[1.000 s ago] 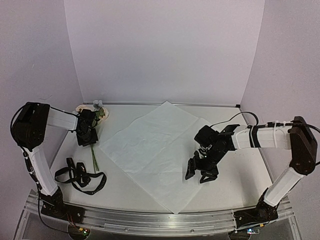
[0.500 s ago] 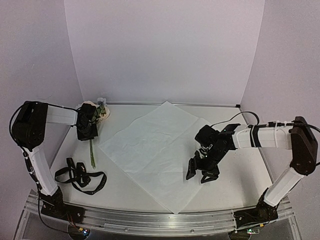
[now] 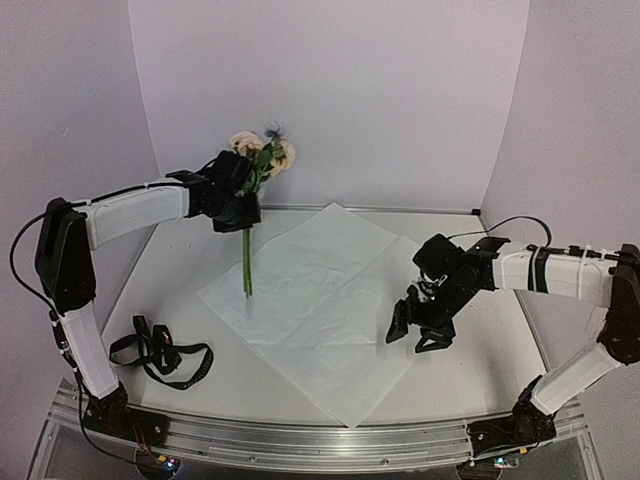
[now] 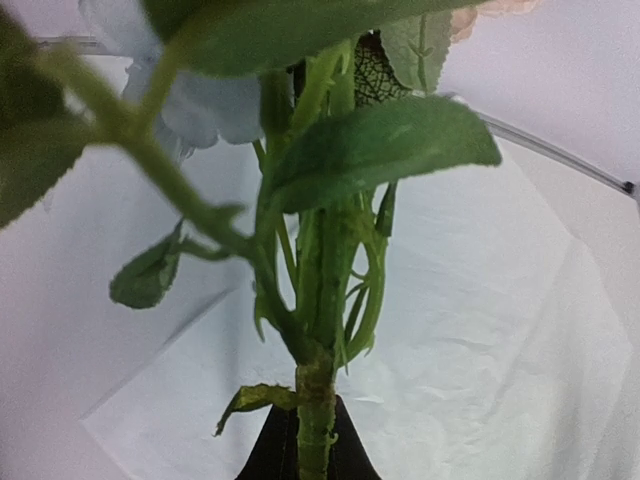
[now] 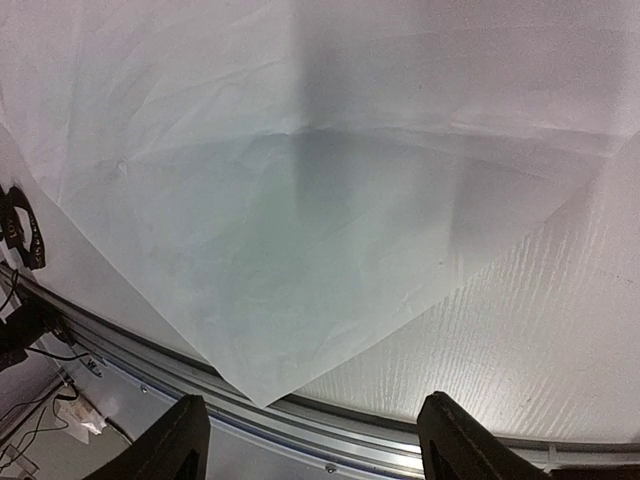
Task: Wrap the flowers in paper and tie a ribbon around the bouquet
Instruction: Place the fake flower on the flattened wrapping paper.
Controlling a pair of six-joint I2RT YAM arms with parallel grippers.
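Observation:
My left gripper (image 3: pixel 240 210) is shut on the flowers (image 3: pixel 260 152) and holds them upright in the air. Peach and pale blue blooms are on top, and thin green stems (image 3: pixel 247 270) hang down over the left corner of the paper (image 3: pixel 320 285). In the left wrist view the stems (image 4: pixel 316 300) rise from between the dark jaws of the left gripper (image 4: pixel 313 445). The white paper lies flat. My right gripper (image 3: pixel 418 330) hovers open over the paper's right side, nothing between its fingers (image 5: pixel 185 440). The black ribbon (image 3: pixel 160 352) lies coiled at front left. No wrapped bouquet is in view.
The metal rail (image 5: pixel 400 440) runs along the table's near edge, just past the paper's front corner (image 5: pixel 262 398). Pale walls close in the back and both sides. The ribbon's loop (image 5: pixel 18 230) shows at the left edge of the right wrist view.
The left gripper shut on the stems at the back left, then lifted the flowers up and to the right, over the paper's left corner. The right gripper drifted slightly right.

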